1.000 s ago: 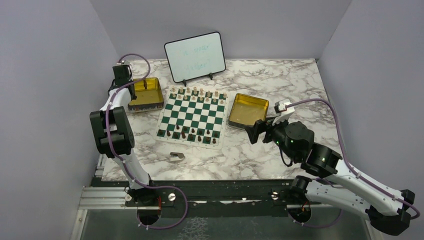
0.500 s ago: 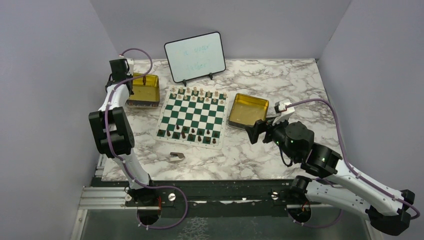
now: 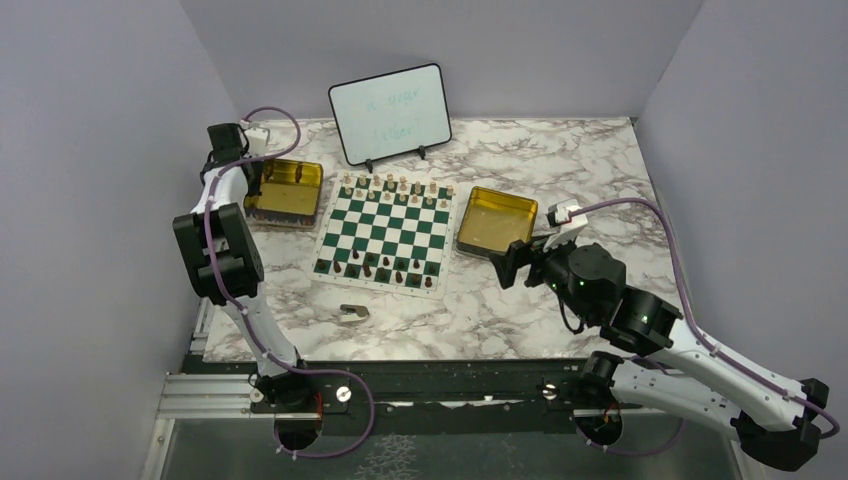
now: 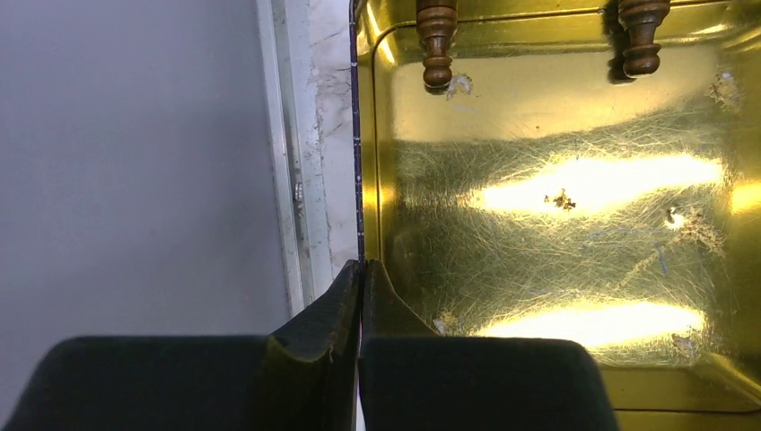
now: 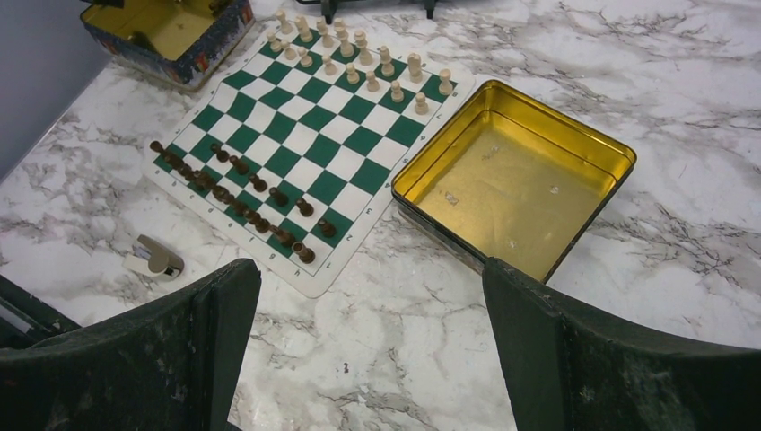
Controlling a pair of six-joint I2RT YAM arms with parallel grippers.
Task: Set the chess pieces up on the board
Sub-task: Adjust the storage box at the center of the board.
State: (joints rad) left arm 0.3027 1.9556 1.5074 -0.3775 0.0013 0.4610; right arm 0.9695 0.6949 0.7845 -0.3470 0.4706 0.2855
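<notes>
While left hand (image 4: 361, 269) pinches tin (image 4: 556, 233), pieces (image 4: 437, 45) lie beyond.

The left tin (image 4: 556, 224) is gold metal, its inner floor glossy and mirror-bright but covered in fine scratches and specks, and the dark chess pieces (image 4: 437, 40) in it are turned wood with a smooth brown sheen. The board (image 5: 296, 162) is a thin matt mat, slightly wavy, on the polished marble-patterned surface (image 5: 682, 135); the light chess pieces (image 5: 396, 91) look like pale unstained wood. The right tin (image 5: 516, 184) is the same shiny scratched metal, and the right gripper (image 5: 366, 287) has matt black jaws, scuffed and dusty.
</notes>
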